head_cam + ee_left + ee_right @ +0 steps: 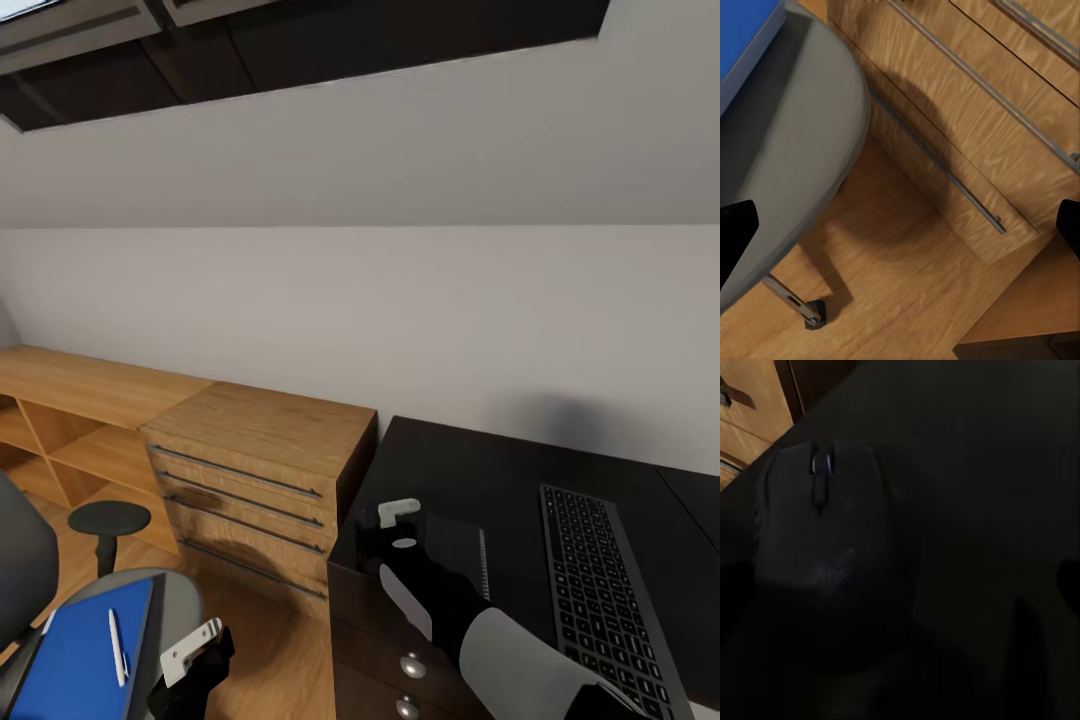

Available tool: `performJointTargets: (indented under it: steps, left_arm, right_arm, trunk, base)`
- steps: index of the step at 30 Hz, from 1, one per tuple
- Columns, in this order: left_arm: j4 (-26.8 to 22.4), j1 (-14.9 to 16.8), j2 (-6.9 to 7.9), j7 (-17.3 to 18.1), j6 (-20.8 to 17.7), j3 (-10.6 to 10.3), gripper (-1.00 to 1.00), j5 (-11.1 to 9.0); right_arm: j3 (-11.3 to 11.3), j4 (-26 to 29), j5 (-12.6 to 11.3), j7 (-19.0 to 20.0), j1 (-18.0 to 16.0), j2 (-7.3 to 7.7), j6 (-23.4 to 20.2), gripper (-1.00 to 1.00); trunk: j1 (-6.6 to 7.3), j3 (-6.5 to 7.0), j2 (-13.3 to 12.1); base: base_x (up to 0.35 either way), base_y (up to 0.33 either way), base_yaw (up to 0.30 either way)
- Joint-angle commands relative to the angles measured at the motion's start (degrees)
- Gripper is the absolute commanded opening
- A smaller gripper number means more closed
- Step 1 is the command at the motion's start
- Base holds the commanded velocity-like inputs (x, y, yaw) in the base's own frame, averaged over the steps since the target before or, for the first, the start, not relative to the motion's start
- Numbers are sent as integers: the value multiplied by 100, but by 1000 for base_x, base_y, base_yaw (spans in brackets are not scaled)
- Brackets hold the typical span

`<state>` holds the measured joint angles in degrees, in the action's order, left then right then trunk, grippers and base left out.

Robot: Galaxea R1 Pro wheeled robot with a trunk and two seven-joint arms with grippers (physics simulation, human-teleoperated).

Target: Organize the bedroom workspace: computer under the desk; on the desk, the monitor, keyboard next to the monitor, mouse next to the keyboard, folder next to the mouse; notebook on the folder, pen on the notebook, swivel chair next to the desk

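Head view has the right gripper [400, 528] low over the near left corner of the black desk [500, 470], and the right wrist view explains why: the mouse [821, 529] lies on the dark desktop directly below that camera, wheel upward, so the arm seems set either to take it or to have just set it down (which of the two cannot be told from here). Whether the fingers are spread or closed I cannot tell, since the wrist picture is too dark and the head view blocks them with the arm itself. The keyboard [600, 590] lies to the right on the desk, running near to far, and a dark notebook [455, 555] with a spiral edge lies between it and the gripper, so the mouse's spot beside the keyboard is partly taken by that notebook. The left gripper [192, 655] hangs low beside the swivel chair [175, 600], its fingers wide apart and holding nothing, as the left wrist view shows with a fingertip at each side edge and the chair seat [787, 165] and wooden floor [892, 292] between. On the seat lies the blue folder [80, 660] with a white pen [117, 645] on top, both yet to be moved. A wooden chest of drawers [255, 470] stands just left of the desk, close to the chair, and narrows the room for the left arm.
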<state>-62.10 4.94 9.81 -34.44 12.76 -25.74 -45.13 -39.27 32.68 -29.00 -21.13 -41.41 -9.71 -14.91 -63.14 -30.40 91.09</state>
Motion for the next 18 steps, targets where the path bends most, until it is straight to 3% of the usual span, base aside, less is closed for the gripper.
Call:
performJointTargets:
  steps: [1,18]
  left_arm:
    - [-5,7,7,-28,42,-27,100,-54]
    - [-4,7,4,-28,42,-28,100,-55]
  right_arm:
    - [-37,9,-44,-49,-7,5,-21,100]
    - [-37,28,-44,-41,-7,13,-21,100]
  trunk:
    - [23,12,-38]
    - [396,317,-720]
  base:
    - [0,0,0]
    - [0,0,0]
